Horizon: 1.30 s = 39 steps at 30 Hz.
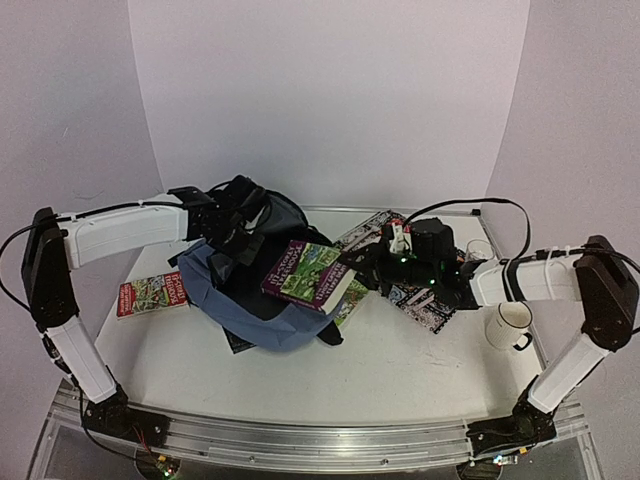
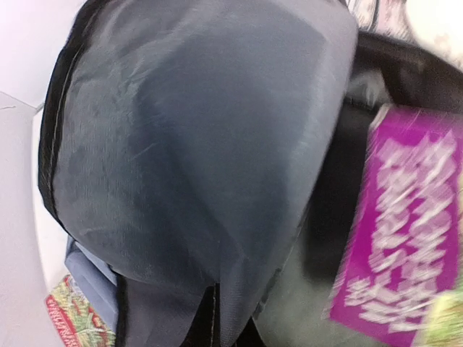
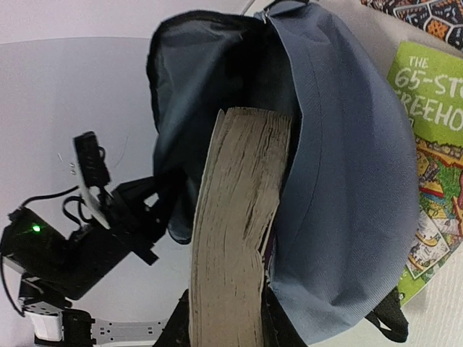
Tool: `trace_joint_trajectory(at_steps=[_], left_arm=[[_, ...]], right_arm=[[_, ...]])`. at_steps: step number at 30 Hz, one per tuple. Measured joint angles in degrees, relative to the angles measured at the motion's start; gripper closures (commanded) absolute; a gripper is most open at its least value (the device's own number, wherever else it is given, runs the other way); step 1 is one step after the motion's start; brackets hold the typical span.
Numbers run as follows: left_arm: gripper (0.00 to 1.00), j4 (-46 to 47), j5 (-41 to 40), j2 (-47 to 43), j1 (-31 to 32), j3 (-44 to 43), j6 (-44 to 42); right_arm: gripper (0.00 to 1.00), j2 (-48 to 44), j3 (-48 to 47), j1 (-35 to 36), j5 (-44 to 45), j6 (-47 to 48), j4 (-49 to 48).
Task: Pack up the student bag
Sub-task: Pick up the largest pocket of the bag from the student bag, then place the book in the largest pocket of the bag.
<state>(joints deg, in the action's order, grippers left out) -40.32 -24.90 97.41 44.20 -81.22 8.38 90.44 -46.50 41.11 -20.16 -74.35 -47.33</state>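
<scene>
**Item 1: student bag** point(image 1: 245, 315). Soft grey-blue fabric backpack with black straps and a dark lining. It lies slumped on the table point(image 1: 400, 370), left of centre, with its mouth gaping toward the right arm.

**Left gripper** point(image 1: 222, 228): closed tight, apparently pinching the bag's upper rim. Judged purpose: lifting the flap so the opening is wide enough to load.

**Right gripper** point(image 1: 362, 268): clamped on 1 thick paperback point(image 1: 305, 272) with a purple-and-green cover. The book is at the bag's mouth with its page edges facing the wrist camera. Judged purpose: lined up to slide in.

**Unpacked:** 1 red book point(image 1: 152, 294) left of the bag, and 1 green book point(image 3: 427, 144) partly under the bag's right side.
</scene>
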Motion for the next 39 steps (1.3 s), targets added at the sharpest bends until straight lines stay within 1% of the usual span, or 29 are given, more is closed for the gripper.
trace_joint_trajectory(at_steps=[4, 8, 16, 24, 28, 33, 35, 36, 39], left_arm=[[1.00, -0.65, 3.75, -0.61, -0.02, -3.31, 2.65], [1.00, -0.71, 8.53, -2.18, 0.00, -4.46, 4.71], [1.00, -0.80, 16.35, -5.12, 0.50, -5.02, 8.46], [1.00, -0.81, 20.83, -7.70, 1.83, -5.06, 10.87], [1.00, -1.29, 23.68, -8.01, 2.62, -5.62, 11.92], [1.00, -1.65, 24.78, -8.05, 2.63, -5.70, 13.43], [1.00, -1.63, 24.60, -8.08, 2.62, -5.70, 13.85], [1.00, -1.61, 24.36, -8.10, 2.60, -5.70, 14.00], [1.00, -1.68, 22.16, -8.14, 2.59, -5.70, 14.03]], right_arm=[[1.00, 1.97, 0.00, 0.76, -0.49, -1.20, -1.11], [1.00, 3.56, -1.17, 0.78, -0.48, -2.35, -2.01], [1.00, 9.43, -8.70, 0.78, 1.48, -6.01, -5.42], [1.00, 16.26, -16.50, 1.91, 6.72, -6.72, -2.83], [1.00, 19.06, -17.68, 3.12, 10.08, -6.78, -1.77], [1.00, 21.42, -20.22, 4.80, 12.63, -6.77, -0.15], [0.96, 23.32, -24.02, 5.26, 12.59, -5.86, 1.79], [0.91, 24.45, -26.35, 5.48, 12.42, -5.02, 3.23], [0.70, 26.87, -31.27, 5.90, 10.80, -2.07, 6.85]])
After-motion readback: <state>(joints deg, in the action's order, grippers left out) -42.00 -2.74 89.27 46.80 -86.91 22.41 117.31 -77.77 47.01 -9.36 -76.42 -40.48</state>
